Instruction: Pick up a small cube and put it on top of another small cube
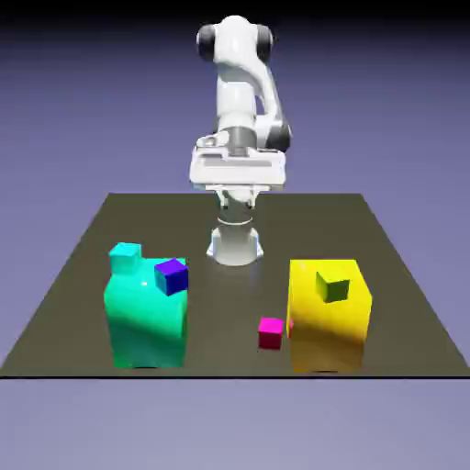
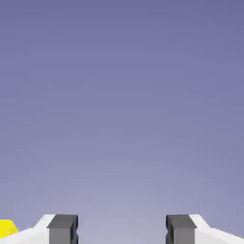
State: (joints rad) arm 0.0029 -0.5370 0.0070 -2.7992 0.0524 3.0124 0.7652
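The small magenta-pink cube point(image 1: 270, 332) lies on the dark table point(image 1: 83, 275), just off the left side of the big yellow block point(image 1: 329, 326). A purple-blue small cube point(image 1: 171, 275) and a small cyan cube point(image 1: 125, 257) rest on the big cyan block point(image 1: 145, 317). On top of the yellow block sits an olive-green small cube point(image 1: 332, 287). My gripper point(image 1: 237, 184) hangs high above the far part of the table, well away from all cubes. In the hand view my gripper point(image 2: 121, 229) is open, its grey fingertips point(image 2: 62, 228) wide apart with only backdrop between them.
A sliver of yellow point(image 2: 5, 228) shows at the hand view's bottom left corner. The two big blocks stand near the table's front edge, with a gap between them where the magenta cube lies.
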